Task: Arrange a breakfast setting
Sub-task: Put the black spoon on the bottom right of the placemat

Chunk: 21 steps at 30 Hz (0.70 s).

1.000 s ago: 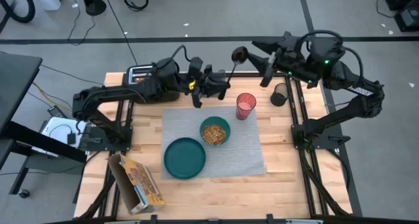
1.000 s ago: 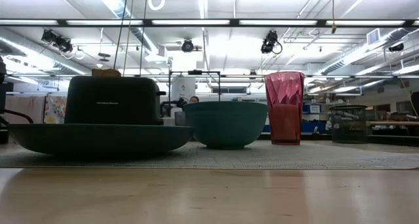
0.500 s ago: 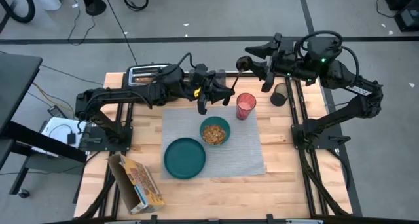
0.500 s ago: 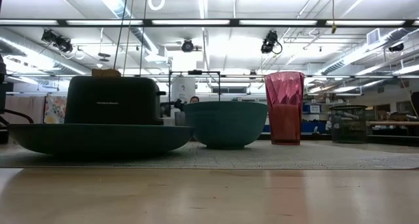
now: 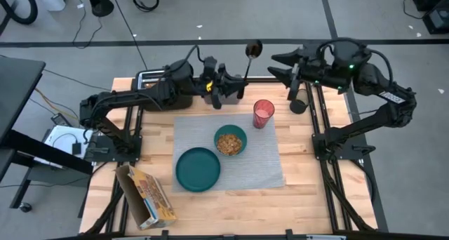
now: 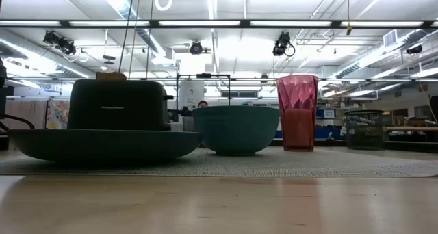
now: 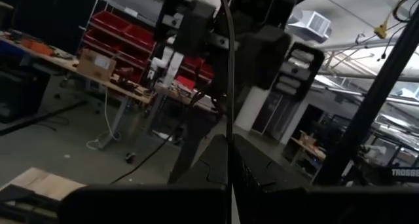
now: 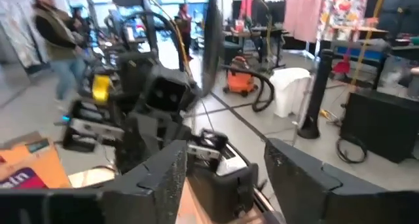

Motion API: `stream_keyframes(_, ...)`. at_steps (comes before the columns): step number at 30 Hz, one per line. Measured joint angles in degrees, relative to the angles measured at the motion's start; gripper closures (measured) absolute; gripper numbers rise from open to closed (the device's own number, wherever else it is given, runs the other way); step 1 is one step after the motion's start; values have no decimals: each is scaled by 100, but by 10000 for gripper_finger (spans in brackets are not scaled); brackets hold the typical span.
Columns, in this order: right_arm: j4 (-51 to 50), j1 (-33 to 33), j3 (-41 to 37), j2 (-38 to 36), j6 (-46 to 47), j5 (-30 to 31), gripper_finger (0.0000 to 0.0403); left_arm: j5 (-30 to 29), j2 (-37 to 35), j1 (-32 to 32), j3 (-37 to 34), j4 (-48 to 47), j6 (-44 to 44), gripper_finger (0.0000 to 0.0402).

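Left pincer (image 5: 238,88) clenched on spoon (image 5: 249,61), which had swung upright over the table's back edge, away from right pincer (image 5: 282,64), whose fingers stood apart, empty, pulled back right.

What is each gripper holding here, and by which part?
The left gripper grips the metal spoon by its handle's lower end, bowl raised. The right gripper is open and holds nothing.

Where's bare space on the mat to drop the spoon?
Free: the mat right of the bowl and below the cup, and its corner left of the bowl, above the plate. Crowded: the middle. The left gripper holds the spoon at the table's far edge.
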Motion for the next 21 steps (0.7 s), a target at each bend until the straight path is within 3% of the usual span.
stream_keyframes(5,525,0,0,-9,-108,-314,153,36,-2,194,0,-142,42,392)
stream_keyframes(10,629,0,0,66,-234,-242,125,60,-1,298,0,-394,305,392)
stream_keyframes(14,640,-70,0,191,-235,-195,119,221,44,344,0,-406,468,392)
stream_keyframes(21,757,-404,-2,388,-237,-911,122,270,59,299,-2,-623,938,392)
